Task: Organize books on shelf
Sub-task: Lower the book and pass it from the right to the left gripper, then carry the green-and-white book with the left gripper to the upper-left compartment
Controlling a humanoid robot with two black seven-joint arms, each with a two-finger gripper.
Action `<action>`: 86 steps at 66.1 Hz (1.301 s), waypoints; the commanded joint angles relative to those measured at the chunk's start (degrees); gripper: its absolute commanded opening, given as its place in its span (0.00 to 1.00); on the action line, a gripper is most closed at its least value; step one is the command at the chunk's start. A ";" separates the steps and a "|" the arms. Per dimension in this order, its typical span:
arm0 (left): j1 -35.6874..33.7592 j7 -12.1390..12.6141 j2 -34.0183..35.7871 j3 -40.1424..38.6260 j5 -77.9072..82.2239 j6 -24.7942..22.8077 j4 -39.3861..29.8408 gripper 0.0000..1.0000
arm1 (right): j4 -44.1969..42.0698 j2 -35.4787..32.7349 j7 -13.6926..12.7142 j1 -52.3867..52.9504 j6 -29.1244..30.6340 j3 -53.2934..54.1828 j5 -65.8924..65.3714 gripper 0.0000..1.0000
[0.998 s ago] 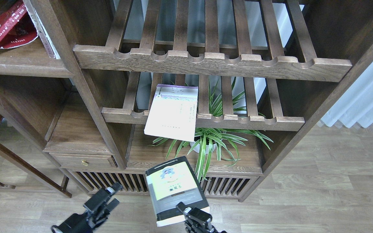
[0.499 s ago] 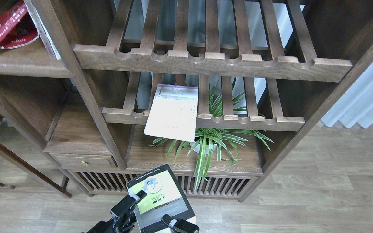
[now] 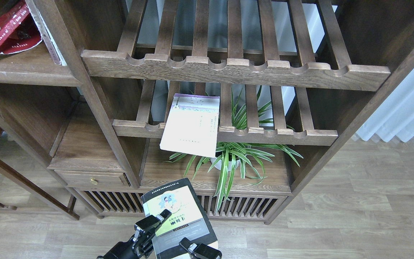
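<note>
Three paperbacks show, and none looks properly placed yet. One thick black-grey book with a yellow-green cover panel (image 3: 178,219) is held low in front of the cabinet, above the wooden floor, between both arms: the left claw (image 3: 155,220) grips its left edge, fingers pinching the cover, while the right claw (image 3: 192,249) sits at its lower edge, though whether those fingers pinch it I cannot tell. A pale white-lavender book (image 3: 192,126) lies tilted on the lower slatted rack (image 3: 282,136), overhanging the front rail above a green spider plant (image 3: 235,158). A red book (image 3: 7,30) rests at an angle on the solid dark-brown shelf board (image 3: 23,70), upper left. By my judgement, most of the organizing remains.
</note>
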 commanded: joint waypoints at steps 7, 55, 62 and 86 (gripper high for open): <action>-0.95 0.43 4.99 -4.24 0.00 0.02 -0.44 0.06 | 0.04 0.01 0.02 -1.10 0.00 0.35 -4.76 0.99; 4.85 3.60 35.49 -40.10 2.90 0.02 -16.88 0.06 | -2.60 0.01 0.28 1.19 0.00 2.11 -4.76 0.99; 5.11 3.60 38.39 -44.84 2.90 0.02 -17.76 0.06 | -2.95 0.01 0.20 1.19 0.00 2.11 -4.76 0.99; 2.39 3.77 46.48 -52.32 3.08 0.02 -17.14 0.06 | -3.83 0.01 0.28 1.45 0.00 2.02 -4.76 0.99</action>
